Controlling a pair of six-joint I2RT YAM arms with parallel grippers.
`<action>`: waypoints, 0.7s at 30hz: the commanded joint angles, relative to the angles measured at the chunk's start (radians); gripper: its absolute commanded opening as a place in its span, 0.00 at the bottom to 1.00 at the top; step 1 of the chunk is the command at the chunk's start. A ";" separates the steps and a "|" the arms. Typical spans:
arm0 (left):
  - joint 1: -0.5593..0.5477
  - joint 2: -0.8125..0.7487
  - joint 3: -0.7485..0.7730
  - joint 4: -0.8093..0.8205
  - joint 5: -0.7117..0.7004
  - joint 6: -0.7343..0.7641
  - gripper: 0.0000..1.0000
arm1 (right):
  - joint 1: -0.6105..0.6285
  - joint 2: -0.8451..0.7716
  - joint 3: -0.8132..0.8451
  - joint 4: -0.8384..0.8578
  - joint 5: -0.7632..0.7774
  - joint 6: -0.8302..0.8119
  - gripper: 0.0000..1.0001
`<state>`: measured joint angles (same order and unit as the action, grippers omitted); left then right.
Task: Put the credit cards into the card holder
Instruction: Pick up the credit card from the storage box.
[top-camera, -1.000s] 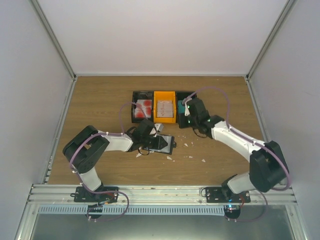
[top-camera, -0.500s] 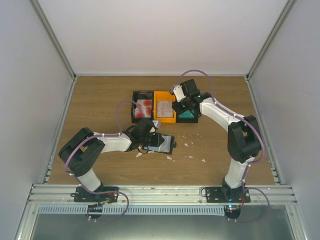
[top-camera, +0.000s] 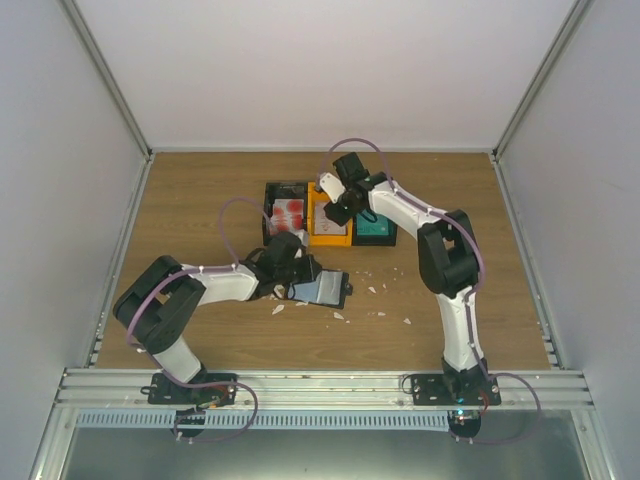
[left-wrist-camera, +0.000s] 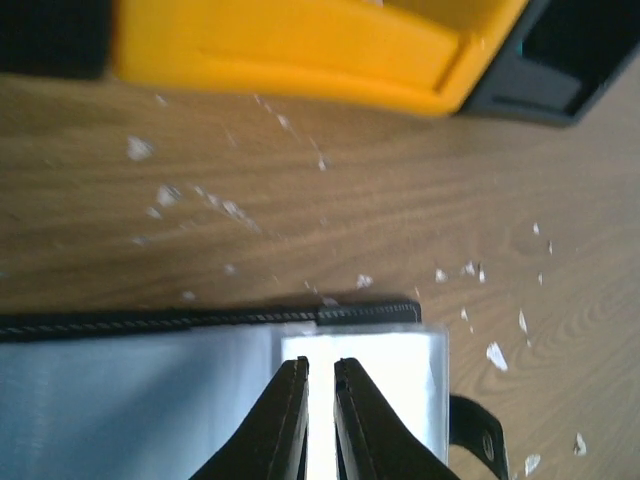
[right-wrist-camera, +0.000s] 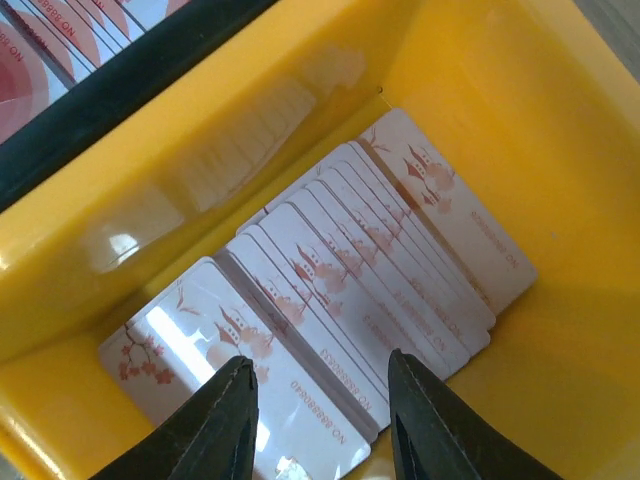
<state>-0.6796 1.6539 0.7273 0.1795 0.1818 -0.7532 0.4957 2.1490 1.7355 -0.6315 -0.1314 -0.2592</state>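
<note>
The card holder (top-camera: 325, 289) lies open on the table, black with a clear sleeve facing up (left-wrist-camera: 385, 370). My left gripper (top-camera: 298, 271) rests over that sleeve (left-wrist-camera: 320, 362), its jaws almost together with a thin gap and nothing seen between them. My right gripper (top-camera: 336, 208) is open above the orange bin (top-camera: 330, 235). Several pale pinkish-white credit cards (right-wrist-camera: 380, 270) lie fanned in that bin, and the gripper (right-wrist-camera: 320, 362) straddles the nearest ones without touching. More red-and-white cards (top-camera: 288, 212) and teal cards (top-camera: 376, 228) lie in the black bins on either side.
The three bins stand in a row behind the card holder; the orange bin's wall (left-wrist-camera: 300, 45) is just beyond my left gripper. Small white scraps (top-camera: 378, 290) are scattered on the wood to the right of the card holder.
My right arm swung left from the teal-card bin to over the orange bin. My left gripper shifted slightly left on the card holder, and the raised white flap now lies flatter.
</note>
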 joint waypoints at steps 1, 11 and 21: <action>0.044 -0.050 -0.003 0.045 -0.069 -0.035 0.12 | 0.009 0.054 0.075 -0.049 0.018 -0.044 0.38; 0.117 -0.036 -0.002 0.026 -0.070 -0.063 0.13 | 0.016 0.187 0.219 -0.165 0.022 -0.156 0.43; 0.156 0.011 0.014 0.018 -0.091 -0.073 0.12 | 0.028 0.252 0.288 -0.280 0.023 -0.287 0.47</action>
<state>-0.5400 1.6417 0.7273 0.1684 0.1177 -0.8188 0.5251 2.3512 1.9896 -0.7948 -0.1257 -0.4801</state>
